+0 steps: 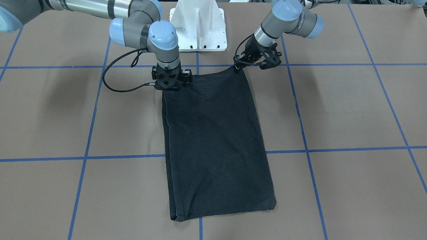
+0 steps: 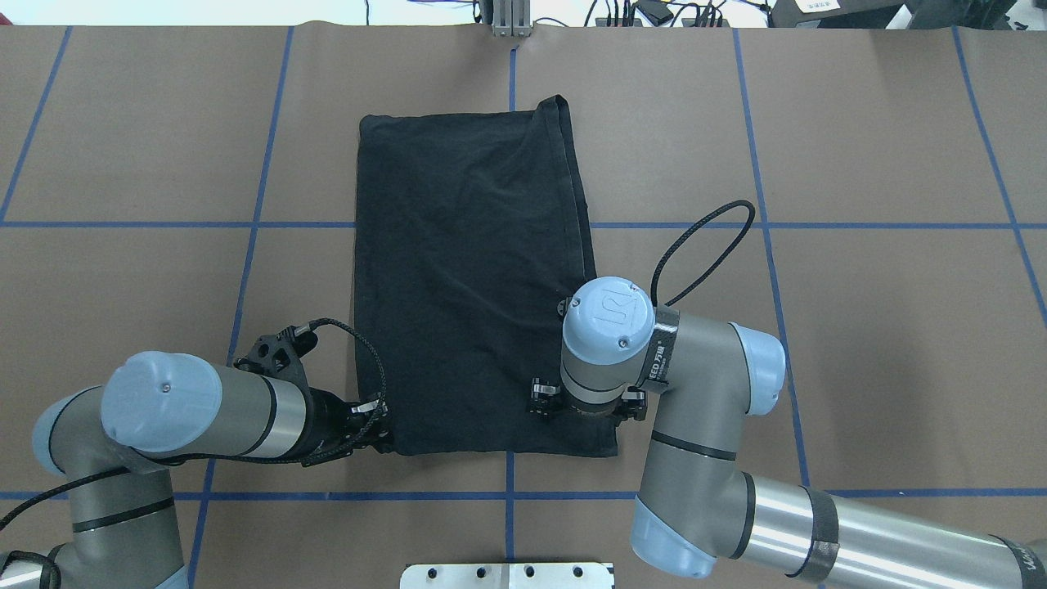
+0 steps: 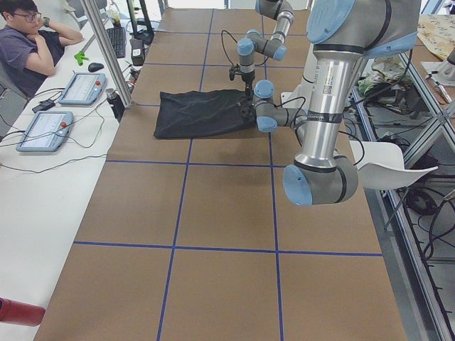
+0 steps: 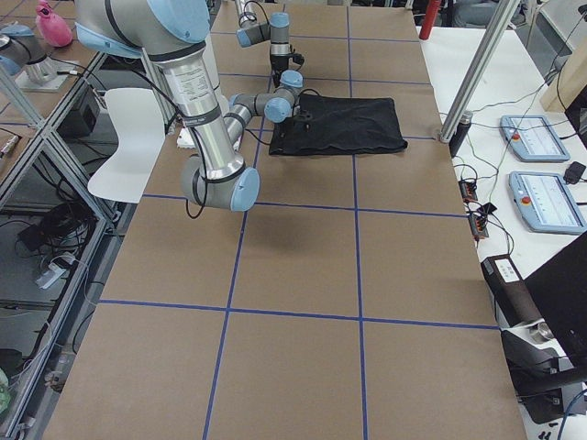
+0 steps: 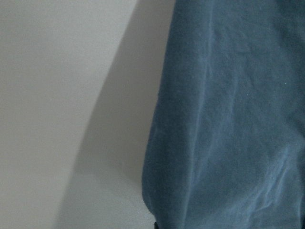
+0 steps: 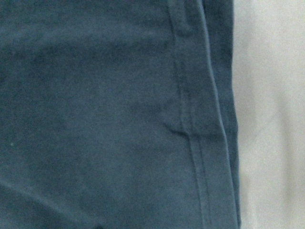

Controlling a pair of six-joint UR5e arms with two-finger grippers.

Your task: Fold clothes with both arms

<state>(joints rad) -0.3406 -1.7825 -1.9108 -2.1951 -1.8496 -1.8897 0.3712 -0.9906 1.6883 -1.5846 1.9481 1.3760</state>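
Tabletop (image 2: pixel 859 327): brown, matte, blue tape grid; cloth probably slides easy on it. T-shirt (image 2: pixel 466 286): black, folded in long strip, flat at centre; soft, light, limp, so you take it at near corners. Left arm (image 2: pixel 270 417) at one corner, right arm (image 2: pixel 609 327) above other; left jaws clenched on cloth; right jaws: cannot tell if clenched.

- A "UR" logo sat on the blue joint cap (image 2: pixel 607 309) of the right arm (image 2: pixel 703 368).
- Its black wrist band (image 2: pixel 661 360) carried white lettering, readable only as "EED".
- The white label (image 3: pixel 328 79) on the left arm (image 3: pixel 323 128) was too small to read.
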